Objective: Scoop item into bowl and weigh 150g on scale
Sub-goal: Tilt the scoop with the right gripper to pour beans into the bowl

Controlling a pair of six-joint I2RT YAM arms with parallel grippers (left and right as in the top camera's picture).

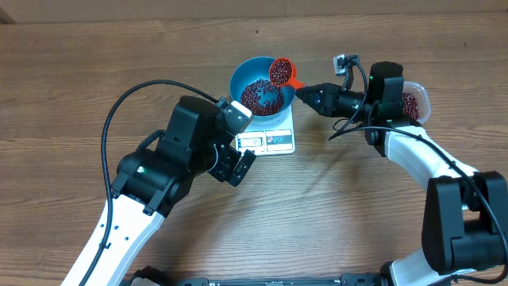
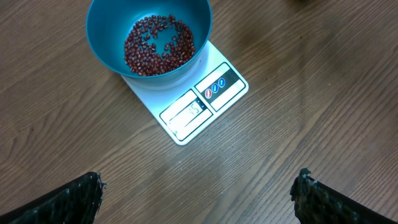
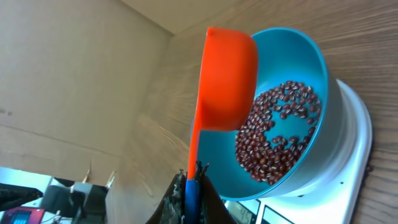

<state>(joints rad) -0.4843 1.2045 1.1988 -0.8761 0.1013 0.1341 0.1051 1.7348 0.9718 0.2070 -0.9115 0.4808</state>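
**Loaded scoop held over the blue bowl on the scale**

The beans point(image 2: 158, 46) are small, glossy and dark red-brown. They lie in a loose, shallow layer across the bottom of the bright blue bowl point(image 2: 106, 31), thin enough that a patch of blue shows through near the middle. The bowl is round and deep and sits on the white scale point(image 1: 266, 141), covering most of its top. The display and button strip stay clear on the edge nearest the left pincer; the digits are too small to read with certainty.

The right pincer point(image 3: 193, 183) is closed tight on the handle of an orange scoop point(image 1: 280, 71). Its 2 fingers pinch the handle's end, where a blue strip shows between them. The scoop's cup reaches out ahead of the tips and hangs over the bowl's rim, clear of the beans below, with a load of the same beans inside it. Behind this pincer, beside its wrist, a clear tub point(image 1: 421, 94) holds more beans.

The left pincer point(image 2: 198, 180) stands spread wide, its 2 black fingers point(image 2: 74, 199) far apart with nothing between them. Scale and bowl lie on the wooden table point(image 1: 79, 71) just ahead of its tips, not touching them
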